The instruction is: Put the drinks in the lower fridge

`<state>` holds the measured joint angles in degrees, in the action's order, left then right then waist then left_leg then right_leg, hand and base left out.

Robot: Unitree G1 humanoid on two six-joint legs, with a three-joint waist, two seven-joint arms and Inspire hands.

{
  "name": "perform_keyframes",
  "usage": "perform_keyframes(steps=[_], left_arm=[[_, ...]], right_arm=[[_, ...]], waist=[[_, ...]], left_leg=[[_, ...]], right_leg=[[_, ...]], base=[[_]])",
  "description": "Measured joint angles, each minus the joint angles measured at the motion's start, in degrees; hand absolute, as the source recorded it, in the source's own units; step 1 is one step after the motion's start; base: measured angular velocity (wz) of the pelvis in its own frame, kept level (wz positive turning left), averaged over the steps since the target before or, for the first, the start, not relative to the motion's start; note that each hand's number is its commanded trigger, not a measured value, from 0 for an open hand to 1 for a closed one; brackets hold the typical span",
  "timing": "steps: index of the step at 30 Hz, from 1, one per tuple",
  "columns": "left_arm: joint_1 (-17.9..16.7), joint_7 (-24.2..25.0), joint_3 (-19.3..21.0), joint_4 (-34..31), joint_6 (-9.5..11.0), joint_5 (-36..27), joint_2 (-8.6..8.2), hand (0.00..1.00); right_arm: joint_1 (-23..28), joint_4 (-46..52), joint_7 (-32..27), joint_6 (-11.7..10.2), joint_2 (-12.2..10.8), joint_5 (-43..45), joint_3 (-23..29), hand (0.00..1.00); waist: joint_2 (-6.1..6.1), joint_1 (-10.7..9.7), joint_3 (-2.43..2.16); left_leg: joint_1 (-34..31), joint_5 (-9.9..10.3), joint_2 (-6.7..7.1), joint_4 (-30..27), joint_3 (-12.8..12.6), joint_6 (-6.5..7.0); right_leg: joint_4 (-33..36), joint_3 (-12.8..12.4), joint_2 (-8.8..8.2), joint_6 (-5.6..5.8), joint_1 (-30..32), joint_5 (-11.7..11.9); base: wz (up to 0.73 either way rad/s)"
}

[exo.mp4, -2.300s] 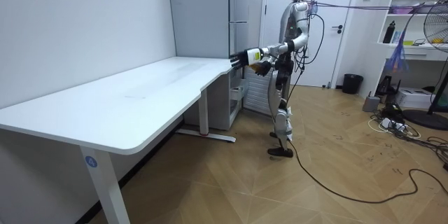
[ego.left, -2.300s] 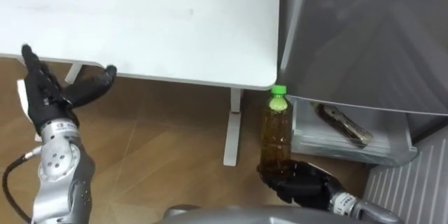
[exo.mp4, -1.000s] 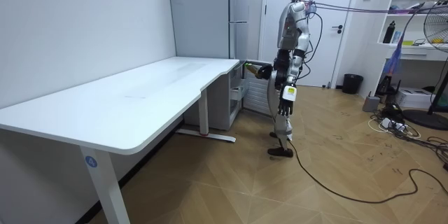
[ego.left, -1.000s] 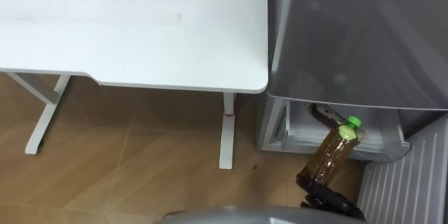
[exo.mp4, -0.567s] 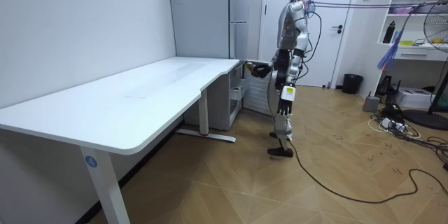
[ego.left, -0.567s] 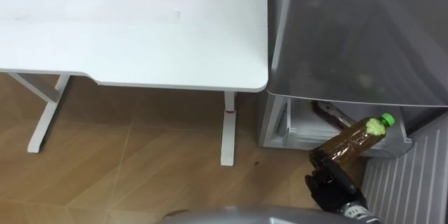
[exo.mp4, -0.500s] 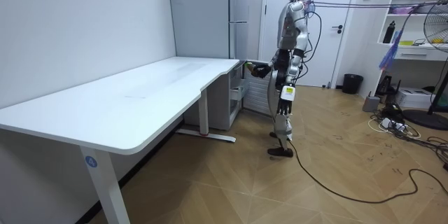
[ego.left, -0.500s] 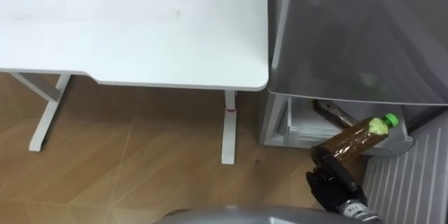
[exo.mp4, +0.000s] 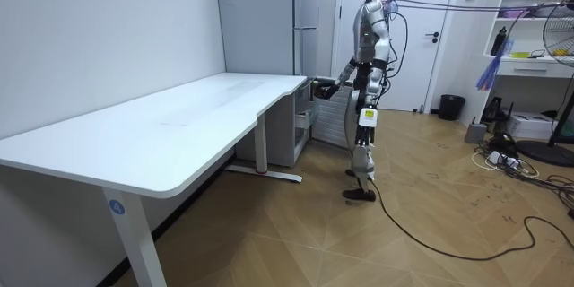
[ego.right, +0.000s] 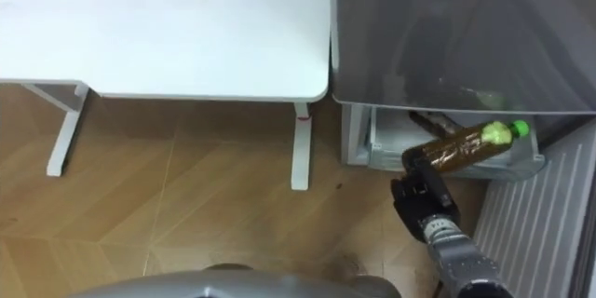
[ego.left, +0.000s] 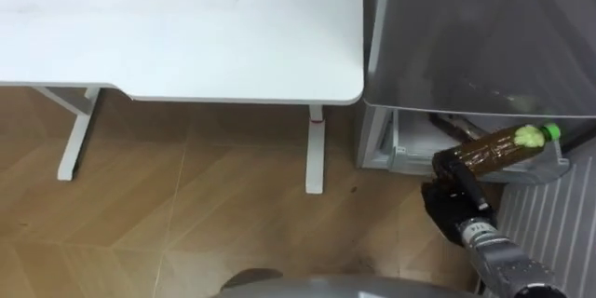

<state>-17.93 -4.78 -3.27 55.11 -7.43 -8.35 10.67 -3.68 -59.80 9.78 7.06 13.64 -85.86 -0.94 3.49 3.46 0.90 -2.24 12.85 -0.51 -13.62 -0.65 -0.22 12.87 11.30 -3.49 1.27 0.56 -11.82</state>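
Robot stood facing the lower fridge drawer point(ego.left: 407, 152), right hand point(ego.left: 449, 207) clamped round the base of the tea bottle point(ego.left: 494, 149), which was tipped nearly flat, green cap point(ego.left: 528, 136) over the drawer. My guess, that angle's for sliding it in. Left hand point(exo.mp4: 364, 118) hung by its side.

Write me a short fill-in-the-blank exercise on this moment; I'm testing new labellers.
1. The hand curled round the bottle is the robot's ____ one.
2. The bottle's cap is ____ in colour.
3. In the eye views, the white table stands to the ____ of the fridge.
Missing words: right; green; left.
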Motion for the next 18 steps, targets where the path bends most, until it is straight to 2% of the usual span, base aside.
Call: perform_keyframes(steps=[2, 5, 9, 14, 16, 17, 18], left_arm=[[1.63, 0.01, -0.48, -0.06, -0.25, 0.01, 0.26, 0.0], [4.72, 0.13, -2.5, 0.88, -0.43, 0.11, 1.56, 0.0], [8.99, 0.61, -4.02, 3.28, 0.18, -0.02, 1.8, 0.0], [11.56, 2.14, -4.49, 5.39, 0.3, -0.41, 2.18, 0.0], [11.77, 2.62, -4.82, 5.75, 0.31, -0.92, 2.42, 0.0], [11.89, 2.72, -4.82, 5.75, 0.32, -0.89, 2.49, 0.0], [11.9, 2.79, -4.82, 5.75, 0.32, -0.9, 2.49, 0.0]], right_arm=[[-2.72, -0.88, -1.17, -0.07, 0.3, -0.77, 0.07, 1.0], [-7.52, -4.32, -1.5, 0.08, 0.23, -0.84, -0.02, 1.0], [-12.6, -11.08, -1.44, 0.32, 0.86, -0.59, 0.0, 1.0], [-16.11, -13.45, -1.46, 1.8, 2.5, 0.84, -0.01, 1.0], [-17.63, -14.47, -1.46, 1.86, 3.14, 0.88, -0.01, 1.0], [-18.76, -15.44, -1.46, 2.13, 3.83, 0.92, 0.0, 1.0], [-20.06, -16.26, -1.63, 2.93, 4.84, 0.92, 0.01, 1.0]], waist=[[0.01, 0.0, -0.09], [-0.43, 0.09, 0.32], [-0.68, 1.27, 0.43], [-1.0, 1.96, 0.66], [-1.31, 2.26, 0.86], [-1.76, 2.89, 1.14], [-2.0, 3.22, 1.27]], left_leg=[[-2.28, -0.4, 0.17, -0.47, 0.06, 0.12], [-5.4, -0.99, 0.31, -1.16, 0.68, 0.12], [-9.68, -1.21, 0.29, -2.7, 0.78, 0.23], [-14.51, -2.4, 0.73, -2.97, 0.75, 0.36], [-15.65, -2.67, 0.82, -3.0, 0.57, 0.38], [-16.31, -2.81, 0.79, -3.02, -0.05, 0.43], [-17.25, -3.0, 0.87, -3.15, -0.17, 0.53]], right_leg=[[1.2, -0.01, -0.28, -0.03, 2.57, 0.02], [1.99, 0.43, -0.44, -0.31, 5.55, 0.35], [2.88, 0.61, -0.55, -0.47, 9.58, 0.85], [5.87, 0.47, -1.34, -0.52, 15.74, 0.88], [6.35, 0.39, -1.5, -0.55, 17.15, 0.9], [7.03, -0.01, -1.62, -0.61, 18.27, 0.94], [7.17, -0.08, -1.76, -0.71, 19.22, 1.0]], base=[[0.0], [0.07], [0.04], [0.0], [-0.04], [-0.11], [-0.08]])
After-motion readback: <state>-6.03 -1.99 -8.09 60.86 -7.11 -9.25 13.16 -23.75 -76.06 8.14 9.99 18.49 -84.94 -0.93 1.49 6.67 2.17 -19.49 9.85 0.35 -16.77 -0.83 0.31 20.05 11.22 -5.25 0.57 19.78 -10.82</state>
